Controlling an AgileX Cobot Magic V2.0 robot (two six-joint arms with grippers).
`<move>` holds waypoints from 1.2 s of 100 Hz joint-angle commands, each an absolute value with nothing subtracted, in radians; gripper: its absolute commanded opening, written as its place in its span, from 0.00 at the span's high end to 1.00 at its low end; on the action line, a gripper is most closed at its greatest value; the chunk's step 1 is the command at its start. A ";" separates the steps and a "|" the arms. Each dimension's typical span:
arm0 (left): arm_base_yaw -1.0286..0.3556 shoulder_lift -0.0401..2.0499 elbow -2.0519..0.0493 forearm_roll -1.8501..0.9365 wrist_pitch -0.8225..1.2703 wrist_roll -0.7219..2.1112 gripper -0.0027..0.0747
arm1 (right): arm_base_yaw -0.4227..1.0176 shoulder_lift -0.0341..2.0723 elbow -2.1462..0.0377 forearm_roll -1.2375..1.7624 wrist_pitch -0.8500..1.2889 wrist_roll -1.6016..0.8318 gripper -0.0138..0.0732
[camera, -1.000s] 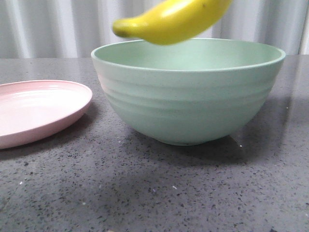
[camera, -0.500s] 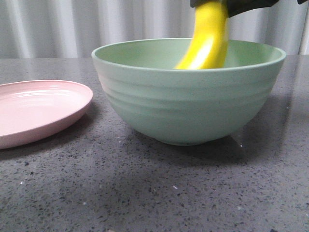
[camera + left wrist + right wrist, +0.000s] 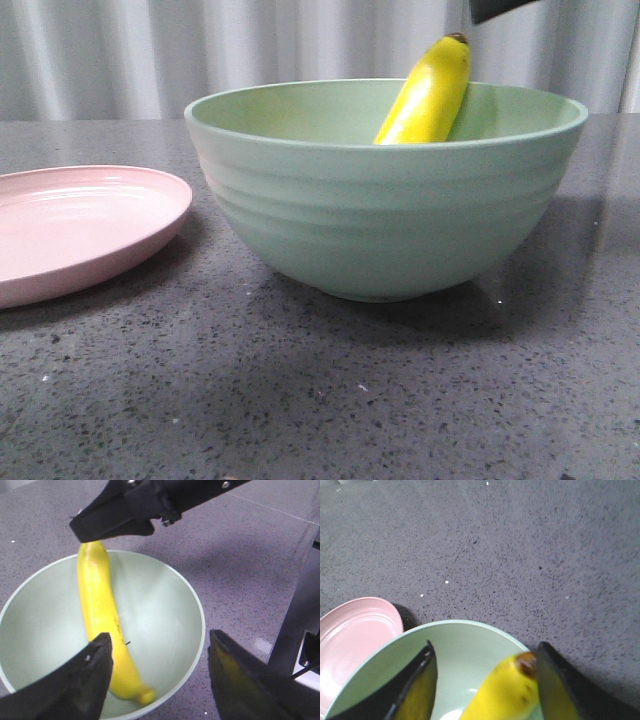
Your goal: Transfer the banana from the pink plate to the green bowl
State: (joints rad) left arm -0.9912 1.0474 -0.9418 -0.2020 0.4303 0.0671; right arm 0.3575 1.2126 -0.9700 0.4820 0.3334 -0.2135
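Note:
The yellow banana (image 3: 428,92) leans inside the green bowl (image 3: 385,200), its dark tip sticking up above the far rim. It also shows in the left wrist view (image 3: 100,615) and the right wrist view (image 3: 505,695). My right gripper (image 3: 485,652) is open just above the bowl (image 3: 465,650), one finger close beside the banana's brown tip; only a dark corner of it (image 3: 500,8) shows in the front view. My left gripper (image 3: 159,645) is open and empty over the bowl (image 3: 165,605). The pink plate (image 3: 80,225) lies empty to the bowl's left.
The bowl and plate stand on a dark speckled grey table (image 3: 320,400). A pale curtain (image 3: 120,55) hangs behind the table. The right arm's black gripper (image 3: 115,522) reaches over the bowl's far rim in the left wrist view.
The banana went from held high over the bowl to lowered into it. The right gripper has let go and risen; the banana now leans free against the bowl's wall.

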 commanded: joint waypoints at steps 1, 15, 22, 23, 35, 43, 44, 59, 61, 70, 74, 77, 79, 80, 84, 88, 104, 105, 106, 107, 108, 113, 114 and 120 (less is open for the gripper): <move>-0.992 1.025 -0.978 -0.213 0.346 0.061 0.57 | 0.353 1.145 -1.002 0.438 0.317 -0.225 0.55; -0.992 1.005 -0.978 -0.218 0.346 0.059 0.87 | 0.353 1.080 -1.002 0.398 0.384 -0.225 0.86; -0.992 0.992 -0.978 -0.218 0.346 0.059 0.99 | 0.353 1.049 -1.002 0.393 0.412 -0.225 0.92; -0.992 0.987 -0.978 -0.218 0.344 0.059 0.99 | 0.353 1.046 -1.002 0.393 0.417 -0.225 0.92; -0.992 0.951 -0.964 -0.218 0.342 0.059 0.99 | 0.353 0.977 -0.981 0.368 0.431 -0.225 0.92; -0.992 0.915 -0.940 -0.218 0.329 0.059 0.99 | 0.353 0.920 -0.938 0.360 0.390 -0.225 0.92; -0.992 0.907 -0.936 -0.218 0.326 0.059 0.99 | 0.353 0.914 -0.927 0.360 0.377 -0.225 0.92; -0.992 0.793 -0.819 -0.216 0.196 0.059 0.99 | 0.353 0.787 -0.787 0.343 0.234 -0.256 0.92; -0.992 0.774 -0.796 -0.216 0.171 0.059 0.99 | 0.353 0.767 -0.765 0.338 0.214 -0.256 0.92; -0.992 0.687 -0.694 -0.203 0.070 0.060 0.99 | 0.353 0.688 -0.671 0.338 0.137 -0.256 0.92; -0.992 0.646 -0.647 -0.187 0.045 0.060 0.99 | 0.353 0.645 -0.628 0.338 0.106 -0.256 0.92; -0.992 0.619 -0.618 -0.182 0.027 0.060 0.99 | 0.353 0.614 -0.599 0.338 0.070 -0.256 0.92; -0.992 0.598 -0.596 -0.182 0.020 0.060 0.99 | 0.353 0.591 -0.577 0.338 0.046 -0.256 0.92; -0.992 0.591 -0.589 -0.182 0.015 0.060 0.99 | 0.353 0.575 -0.570 0.338 0.038 -0.256 0.92; -0.992 0.550 -0.547 -0.180 0.009 0.060 0.99 | 0.353 0.536 -0.526 0.338 -0.013 -0.256 0.92; -0.992 0.508 -0.510 -0.180 0.009 0.064 0.99 | 0.353 0.487 -0.483 0.338 -0.054 -0.256 0.92; -0.992 0.353 -0.382 -0.180 0.012 0.064 0.99 | 0.353 0.318 -0.342 0.338 -0.175 -0.256 0.92; -0.992 0.340 -0.378 -0.180 0.016 0.064 0.99 | 0.353 0.311 -0.337 0.338 -0.175 -0.256 0.92; -0.992 0.334 -0.370 -0.182 0.018 0.064 0.99 | 0.353 0.298 -0.333 0.338 -0.175 -0.256 0.92; -0.992 0.321 -0.366 -0.182 0.024 0.064 0.99 | 0.353 0.292 -0.324 0.338 -0.173 -0.256 0.92; -0.992 0.315 -0.362 -0.184 0.026 0.064 0.99 | 0.353 0.281 -0.319 0.338 -0.173 -0.256 0.92; -0.992 0.279 -0.331 -0.184 0.034 0.064 0.99 | 0.353 0.246 -0.292 0.338 -0.173 -0.256 0.92; -0.992 0.271 -0.328 -0.184 0.034 0.064 0.99 | 0.353 0.241 -0.285 0.338 -0.173 -0.256 0.92; -0.992 0.244 -0.296 -0.184 0.034 0.064 0.99 | 0.353 0.212 -0.260 0.338 -0.173 -0.256 0.92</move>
State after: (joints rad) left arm -0.9912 0.2768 -0.3094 -0.1815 0.0956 0.0652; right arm 0.3575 0.2430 -0.2659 0.3436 -0.0833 -0.2418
